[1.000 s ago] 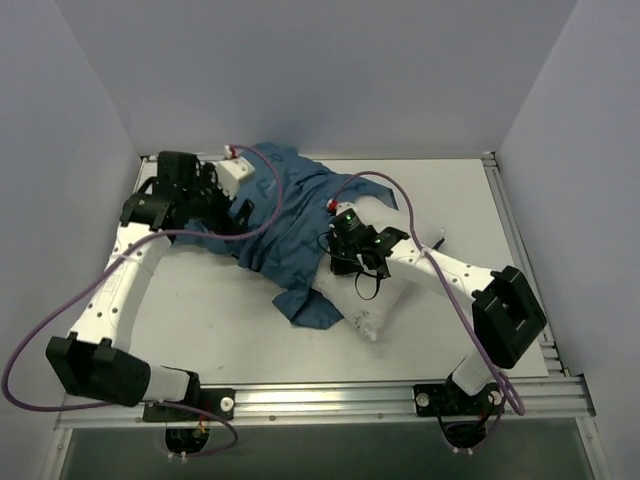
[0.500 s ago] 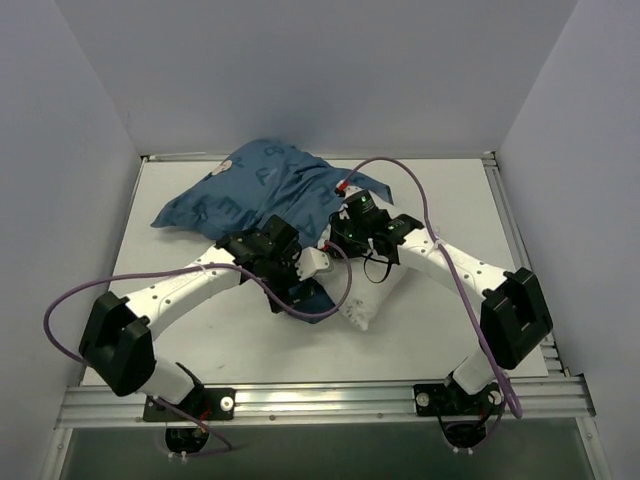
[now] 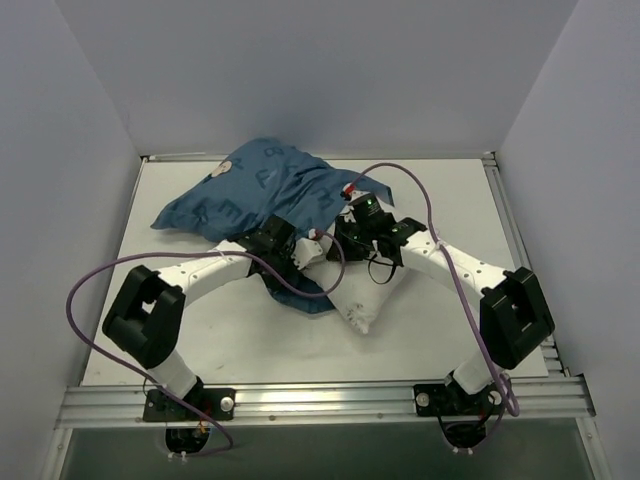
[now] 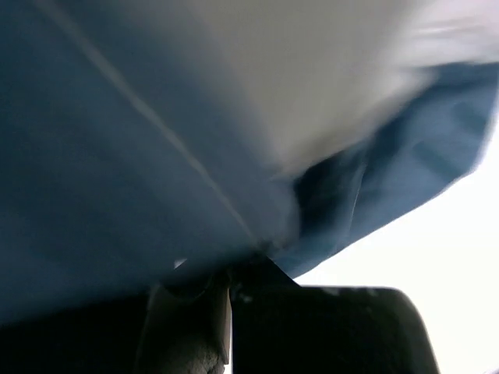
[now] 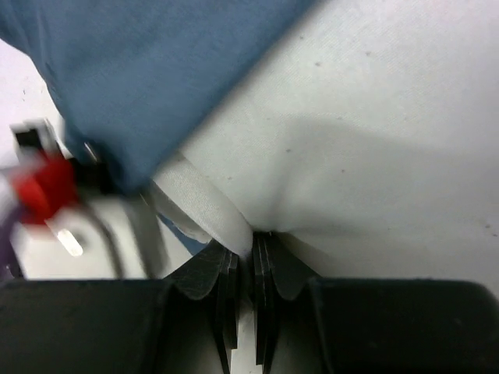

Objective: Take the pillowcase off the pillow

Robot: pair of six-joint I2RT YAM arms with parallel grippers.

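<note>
Both arms meet at the middle of the white table point(image 3: 480, 330), right where cloth meets cushion! The thin blue pillowcase printed with darker letters point(image 3: 262, 190) lies heaped toward the far left. One dark fold trails down beside the plump plain white pillow point(image 3: 375, 295), which lies just right of centre with its near corner bare. The left gripper point(image 4: 257, 261) is clamped tight, and its wrist view shows blue cloth gathering to a point right at the fingertips, so it looks to have a pinch of the pillowcase. The right gripper point(image 5: 253, 241) is squeezed nearly closed on a tuck of white pillow fabric, with blue cloth lying just above it. So this is the peel, I'd say: one arm anchors the cushion while the other grips the cover to draw it off. Much of the pillow is already showing, but the blue cloth lies over its far-left end, and from above I cannot tell how much of that end sits inside. The next move calls for the left arm to pull away to the left while the right holds firm. The worry is thin cloth slipping from a small pinch, or the pillow dragging along.
</note>
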